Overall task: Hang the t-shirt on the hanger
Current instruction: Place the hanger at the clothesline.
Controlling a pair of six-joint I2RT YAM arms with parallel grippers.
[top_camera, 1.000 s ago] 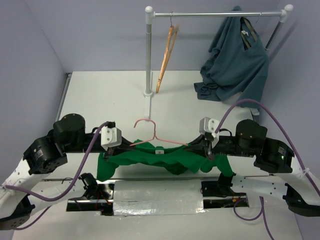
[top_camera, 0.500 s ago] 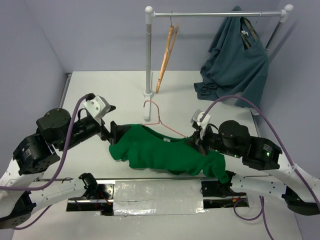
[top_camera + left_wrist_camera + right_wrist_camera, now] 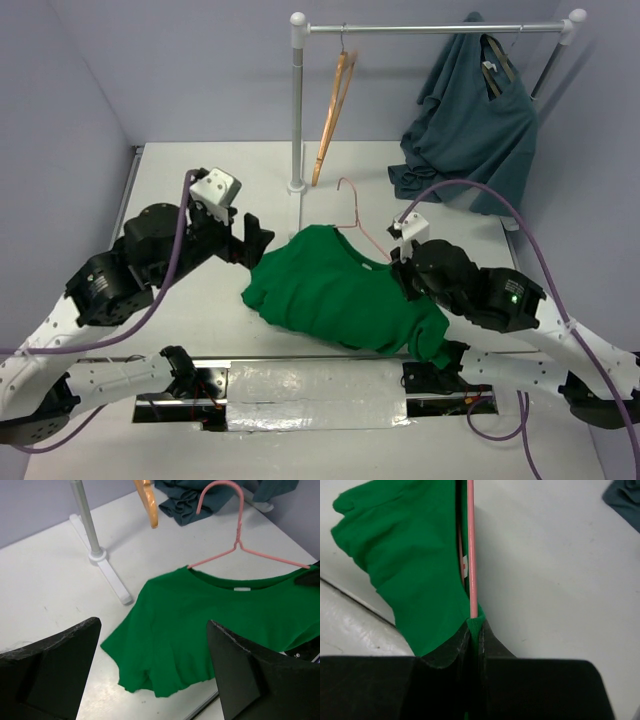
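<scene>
Left claw [image 3: 257, 234]: released, fingers spread wide, nothing between them. It touches no cloth.

Beyond the left claw stands a clothes rack [image 3: 297, 100]. A wooden hanger [image 3: 335, 105] hangs from its rail.

The green t-shirt [image 3: 340, 295] is held up above the table [image 3: 190, 170] by the right claw, between the two claws. Its nearest sleeve is just ahead of the left claw's fingertips, with a gap showing in the left wrist view. A white label [image 3: 242, 589] sits at the neck.

The pink hanger [image 3: 352, 205] lies at the collar, with its hook pointing away from both claws, toward the rack. The arm on the left claw's side meets the collar edge. How far it goes inside cannot be told. The other arm runs bare along the outside of the collar, straight into the right claw.

Right claw [image 3: 404, 268]: clenched at the t-shirt's shoulder. The right wrist view shows the jaws pressed together on the end of the pink wire, with a fold of green cloth pinched in alongside it.

Beyond the right claw, a teal shirt [image 3: 470, 110] hangs from the rail's far end. Its lower edge is bunched on the table.
</scene>
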